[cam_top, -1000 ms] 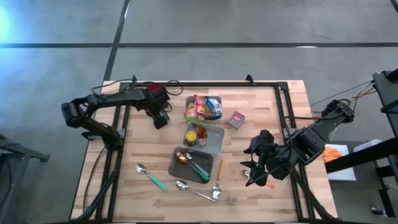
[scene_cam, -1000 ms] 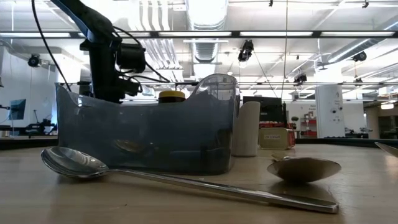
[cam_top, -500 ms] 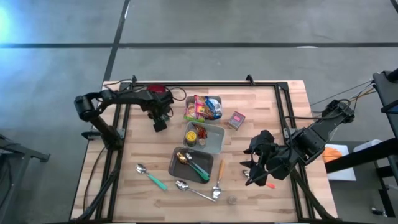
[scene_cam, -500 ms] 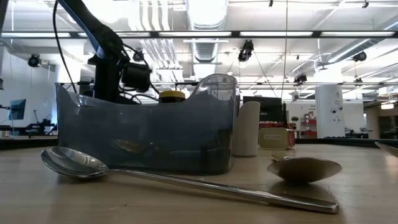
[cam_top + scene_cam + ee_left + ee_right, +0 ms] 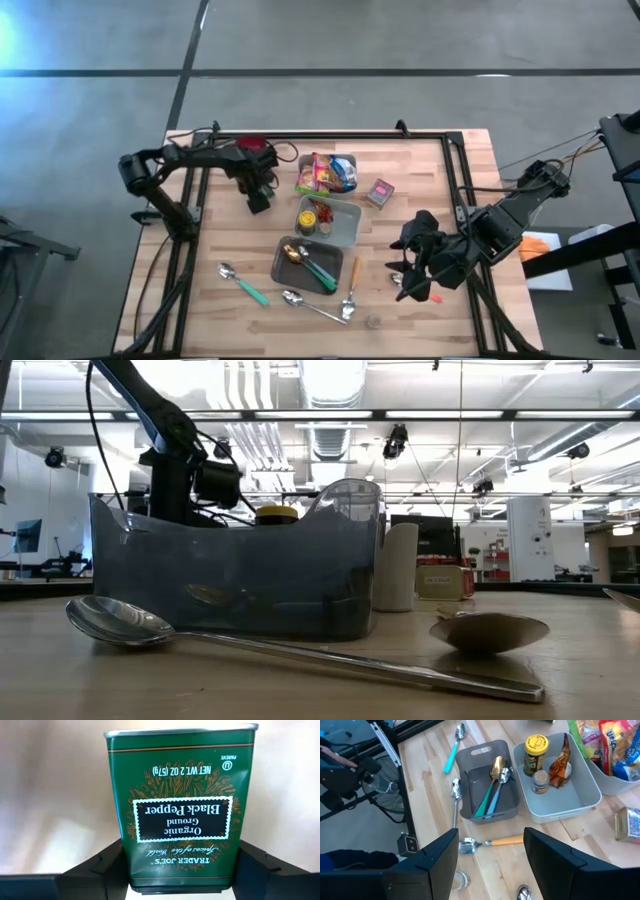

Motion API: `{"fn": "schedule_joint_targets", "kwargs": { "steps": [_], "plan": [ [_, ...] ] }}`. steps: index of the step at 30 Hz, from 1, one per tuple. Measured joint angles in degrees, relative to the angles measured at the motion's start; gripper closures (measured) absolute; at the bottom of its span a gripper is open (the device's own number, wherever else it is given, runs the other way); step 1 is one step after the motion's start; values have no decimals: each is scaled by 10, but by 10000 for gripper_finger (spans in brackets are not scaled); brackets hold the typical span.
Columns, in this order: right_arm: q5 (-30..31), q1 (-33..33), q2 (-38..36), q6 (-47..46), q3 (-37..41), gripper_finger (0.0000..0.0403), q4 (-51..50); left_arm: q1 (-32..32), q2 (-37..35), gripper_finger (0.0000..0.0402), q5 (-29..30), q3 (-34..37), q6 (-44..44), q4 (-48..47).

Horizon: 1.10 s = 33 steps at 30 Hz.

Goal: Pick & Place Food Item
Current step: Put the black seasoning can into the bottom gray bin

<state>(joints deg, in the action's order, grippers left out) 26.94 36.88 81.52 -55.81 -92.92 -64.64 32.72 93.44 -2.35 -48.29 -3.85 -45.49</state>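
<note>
The green metal tin of black pepper (image 5: pixel 181 805) sits between the left gripper's (image 5: pixel 258 200) two dark fingers, on the wooden table (image 5: pixel 420 200) near its left edge. The fingers have come in from wide apart and look pressed on the tin's sides, so lifting seems next. The arm came down earlier. The right gripper (image 5: pixel 490 857) waits, fingers apart and empty.

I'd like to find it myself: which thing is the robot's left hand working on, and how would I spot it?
Start at the wooden table and follow the left arm to the left hand, beside the bins. Between its fingers stands a green tin. Nothing else nearby is a dark green box with a black label reading Black Pepper.
</note>
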Motion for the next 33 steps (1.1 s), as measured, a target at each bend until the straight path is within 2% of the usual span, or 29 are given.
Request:
{"fn": "schedule_joint_targets", "kwargs": {
  "steps": [6, 10, 15, 18, 21, 24, 29, 33],
  "plan": [
    [0, -6, 0, 136, 10, 181, 4, 0, -16, 148, -132, -10, 70, -48],
    [2, -22, 8, 218, 12, 181, 39, -1, -44, 148, -240, -15, 117, -77],
    [2, -42, 24, 414, 12, 181, 93, -3, -113, 148, -342, -16, 184, -96],
    [2, -54, 41, 534, 12, 181, 123, -11, -163, 148, -405, -16, 259, -98],
    [2, -72, 61, 637, 11, 181, 153, -39, -205, 148, -410, -27, 366, -97],
    [2, -95, 86, 699, 1, 181, 166, -80, -232, 148, -408, -50, 432, -98],
    [2, -122, 138, 752, -41, 181, 166, -169, -237, 148, -366, -118, 486, -90],
    [1, -130, 180, 800, -101, 181, 166, -239, -217, 148, -362, -163, 500, -50]
  ]
}}
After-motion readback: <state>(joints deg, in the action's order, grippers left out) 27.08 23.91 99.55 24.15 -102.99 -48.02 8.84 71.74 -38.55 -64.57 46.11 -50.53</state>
